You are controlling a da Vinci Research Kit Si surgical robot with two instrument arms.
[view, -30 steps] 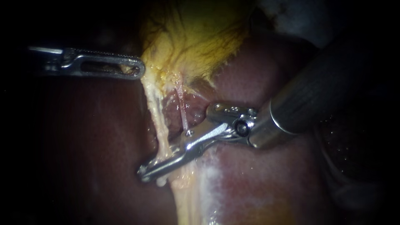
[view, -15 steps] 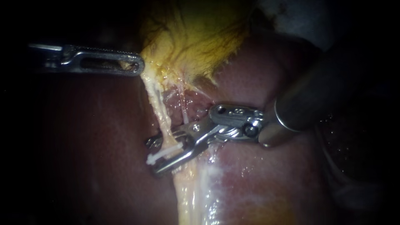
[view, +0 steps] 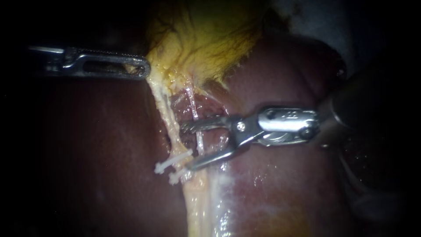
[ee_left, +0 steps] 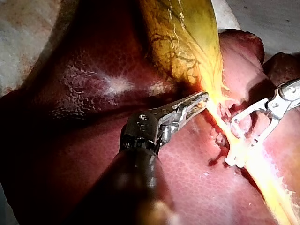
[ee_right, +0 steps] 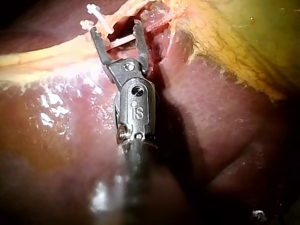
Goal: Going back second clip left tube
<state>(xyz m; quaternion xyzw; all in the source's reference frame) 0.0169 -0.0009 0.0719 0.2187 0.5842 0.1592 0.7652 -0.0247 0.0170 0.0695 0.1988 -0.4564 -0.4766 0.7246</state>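
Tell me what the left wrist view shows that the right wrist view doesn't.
Only the left wrist view: the left tool, jaws shut on the edge of the gallbladder. Only the right wrist view: a thin pale tube crossing between the open jaws of the right tool. Both: that right tool, the white clips, gallbladder and liver.

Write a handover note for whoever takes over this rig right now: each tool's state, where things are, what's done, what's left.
Left instrument: the tool's jaws are shut on the lower edge of the gallbladder.
Right instrument: the tool's jaws are open and empty, just beside the clips; a thinner tube crosses them, contact unclear.
Left tube: two white clips sit across it, close together.
Done: the second clip looks placed.
Left: draw the right instrument clear, probably minding the thinner tube.
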